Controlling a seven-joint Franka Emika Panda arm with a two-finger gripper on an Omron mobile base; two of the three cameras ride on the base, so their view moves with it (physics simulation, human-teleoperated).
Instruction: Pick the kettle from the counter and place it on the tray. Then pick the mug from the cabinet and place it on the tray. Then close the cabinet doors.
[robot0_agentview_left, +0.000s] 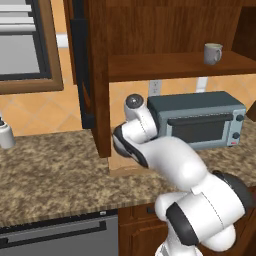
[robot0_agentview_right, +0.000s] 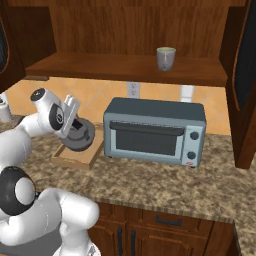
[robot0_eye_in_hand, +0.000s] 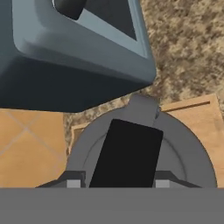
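kettle (robot0_agentview_right: 80, 135) sits over the tray (robot0_agentview_right: 67, 159) on the counter (robot0_agentview_right: 165, 182), just left of the toaster oven (robot0_agentview_right: 155, 131). its base is not yet down on the wood. the gripper (robot0_agentview_right: 75, 125) is right on top of it, and in the hand view the black handle (robot0_eye_in_hand: 127, 153) runs between the finger tips, so the jaws look half closed around that handle. the first step seems nearly done, with only the lowering and release left. the mug (robot0_agentview_right: 166, 58) stands on the cabinet (robot0_agentview_right: 125, 67) shelf, untouched, and the cabinet doors (robot0_agentview_right: 245, 65) hang open, so both later steps remain.
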